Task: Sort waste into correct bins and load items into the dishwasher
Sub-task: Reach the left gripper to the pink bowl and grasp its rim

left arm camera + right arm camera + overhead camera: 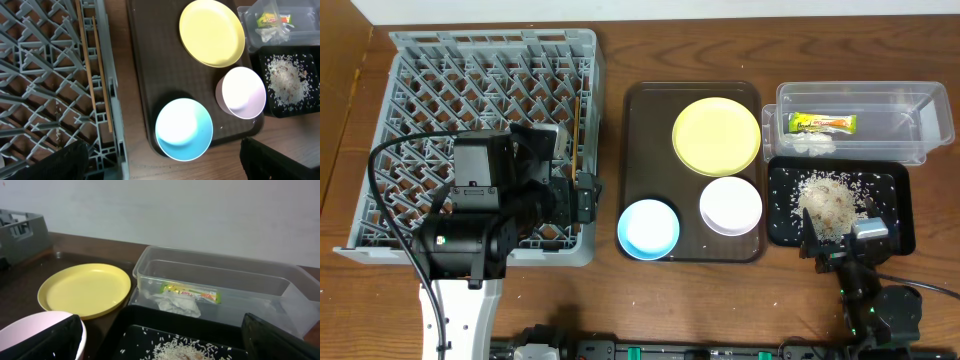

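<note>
The grey dish rack (440,70) fills the left. Two wooden chopsticks (92,65) lie in its right column, also seen from overhead (583,125). My left gripper (588,196) is open and empty over the rack's right edge, beside the light blue bowl (184,129). The yellow plate (716,136), white bowl (730,206) and blue bowl (648,228) sit on the brown tray. The clear tub (920,110) holds the snack wrapper (823,123) and the tissue (810,144). The black tray (895,190) holds rice (828,200). My right gripper (840,238) is open and empty at its front edge.
The dark brown serving tray (645,110) lies between the rack and the bins. Loose rice grains are scattered over the black tray's floor (150,335). Bare wooden table (200,167) runs along the front edge. The left arm's body covers the rack's front half.
</note>
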`<state>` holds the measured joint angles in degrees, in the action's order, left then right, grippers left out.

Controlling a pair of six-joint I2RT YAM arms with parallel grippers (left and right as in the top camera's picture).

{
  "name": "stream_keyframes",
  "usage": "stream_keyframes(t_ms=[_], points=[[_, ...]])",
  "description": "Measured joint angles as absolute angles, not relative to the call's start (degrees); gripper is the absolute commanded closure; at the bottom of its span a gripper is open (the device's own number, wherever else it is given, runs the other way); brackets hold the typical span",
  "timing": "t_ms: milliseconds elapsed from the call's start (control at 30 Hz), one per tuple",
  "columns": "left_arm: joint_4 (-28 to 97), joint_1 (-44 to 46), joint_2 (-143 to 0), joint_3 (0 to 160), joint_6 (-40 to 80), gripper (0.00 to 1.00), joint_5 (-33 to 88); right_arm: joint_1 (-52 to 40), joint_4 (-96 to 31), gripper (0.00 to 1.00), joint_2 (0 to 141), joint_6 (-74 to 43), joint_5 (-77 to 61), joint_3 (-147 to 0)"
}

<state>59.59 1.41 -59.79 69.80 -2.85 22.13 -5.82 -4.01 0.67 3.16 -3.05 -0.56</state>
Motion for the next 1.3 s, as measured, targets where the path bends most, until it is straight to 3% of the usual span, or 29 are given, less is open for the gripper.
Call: stream_keyframes(t_ms=[200, 333, 567, 867, 1000, 1067, 1200, 1300], points=[[59.81, 1.41, -59.79, 69.8, -0.45, 0.04, 24.99, -5.82, -3.99, 0.01, 0.67, 3.16, -3.05, -0.56], [51.99, 2.52, -60.69, 69.87, 2.81, 0.07, 30.87, -5.82, -4.01, 0.01, 0.67, 3.16, -3.03, -0.56], [45.17, 16.49, -75.09, 70.22, 7.46, 0.2, 30.15, -5.82, -3.99, 0.01, 0.64, 3.16, -3.05, -0.56], [35.73, 28.25, -96.53, 70.19, 9.15, 0.21, 28.51, -5.82, -4.01, 0.01, 0.64, 3.16, -3.03, -0.56], [33.08, 28.29, -102.3, 70.19, 10.11, 0.3, 28.56, -5.82, -3.99, 0.01, 0.64, 3.16, -3.03, -0.56], [31.14, 28.34, -105.01, 70.19, 10.52, 0.41, 29.74, -5.82, -3.99, 0.01, 0.62, 3.16, -3.05, -0.56], [27.81, 29.65, -112.42, 70.19, 10.72, 0.51, 34.39, -5.82, -3.99, 0.01, 0.62, 3.16, -3.03, -0.56], [27.11, 30.83, -114.59, 70.22, 10.55, 0.7, 35.9, -5.82, -4.01, 0.01, 0.62, 3.16, -3.03, -0.56]])
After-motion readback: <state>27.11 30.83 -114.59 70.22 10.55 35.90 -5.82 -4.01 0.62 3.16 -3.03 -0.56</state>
